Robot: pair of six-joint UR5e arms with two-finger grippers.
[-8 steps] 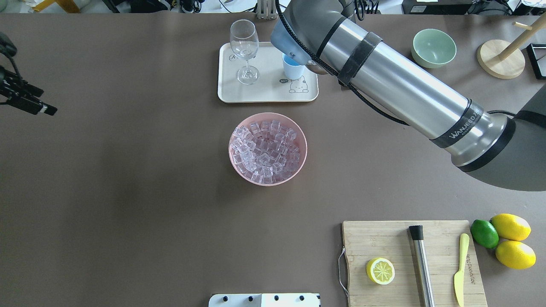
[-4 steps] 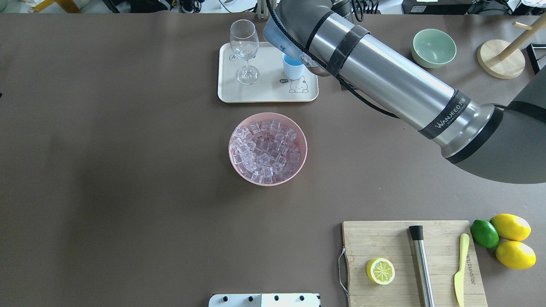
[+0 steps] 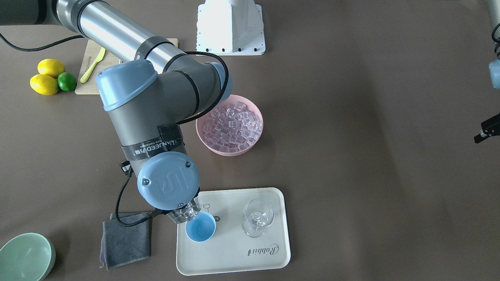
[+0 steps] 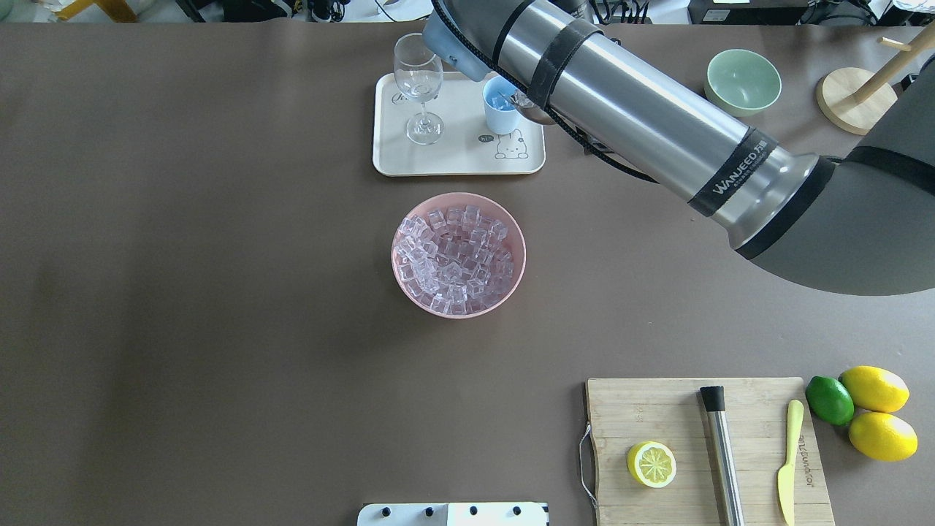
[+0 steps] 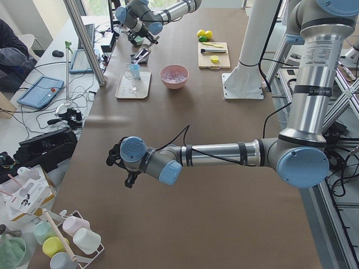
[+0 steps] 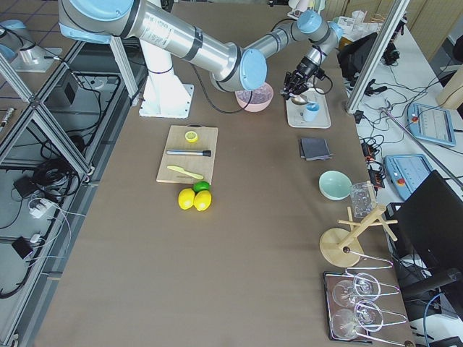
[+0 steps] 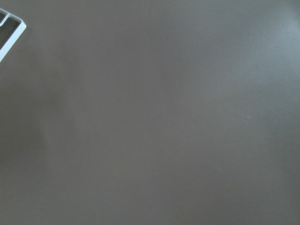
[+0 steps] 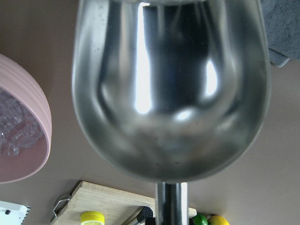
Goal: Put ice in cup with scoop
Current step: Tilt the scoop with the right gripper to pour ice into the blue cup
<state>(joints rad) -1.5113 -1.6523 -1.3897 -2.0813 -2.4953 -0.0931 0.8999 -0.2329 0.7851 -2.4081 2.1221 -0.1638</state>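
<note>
The front view shows what the overhead hides. Under the right arm's wrist joint, the scoop (image 3: 184, 212) is tipped with its mouth at the near rim of the cup (image 3: 200, 226), and clear cubes sit at that mouth. From overhead the arm covers nearly all of the scoop, leaving a steel sliver at the cup's right rim. Pale cube-like shapes show inside the cup there.

The right wrist view is filled by the trough. Its long axis runs up the picture, with the rod handle leaving at the bottom edge and the mouth cut off at the top.

Most of the ice (image 4: 453, 259) lies heaped in the pink bowl (image 4: 520, 241), mid-surface (image 4: 219, 292). The cup stands upright on the tray (image 4: 453, 157), beside the glass (image 4: 418, 73).

The right hand (image 6: 295, 85) shows only small and far off in the right-side view, so I cannot tell how far open it is. The left hand (image 3: 486, 130) hangs well apart over bare surface, and I cannot tell its opening either.

The arm band reads "WANJEED" and the joint cap "UR". The tray reads "Rabbit" and, near the cup, "hi~".
</note>
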